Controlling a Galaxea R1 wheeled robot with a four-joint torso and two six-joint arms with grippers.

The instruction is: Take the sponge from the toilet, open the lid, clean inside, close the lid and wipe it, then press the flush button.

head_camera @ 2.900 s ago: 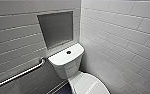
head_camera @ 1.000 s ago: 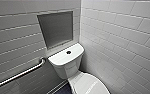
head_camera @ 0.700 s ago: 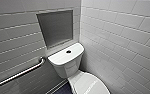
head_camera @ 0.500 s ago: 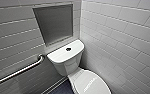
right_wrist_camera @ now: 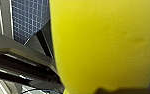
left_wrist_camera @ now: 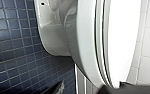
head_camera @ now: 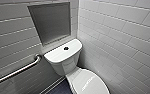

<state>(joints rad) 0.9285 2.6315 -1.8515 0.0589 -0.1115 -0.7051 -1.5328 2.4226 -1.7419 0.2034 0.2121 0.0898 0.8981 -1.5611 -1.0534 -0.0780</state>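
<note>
Glossily white, the oval lid [head_camera: 91,82] lies shut; sponge [right_wrist_camera: 103,45] looks soft.

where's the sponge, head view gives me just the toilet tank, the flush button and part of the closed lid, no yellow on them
Observer: The sponge sits close up in the right wrist view, raised well above the floor, so it looks carried on that arm.
Operator: ok and is the lid down along its side too
Observer: Yes. In the left wrist view the lid is seen edge-on, lying down on the seat.
Operator: whats the floor like next to it
Observer: Small square dark blue floor tiles run right up to the side of the toilet.
</note>
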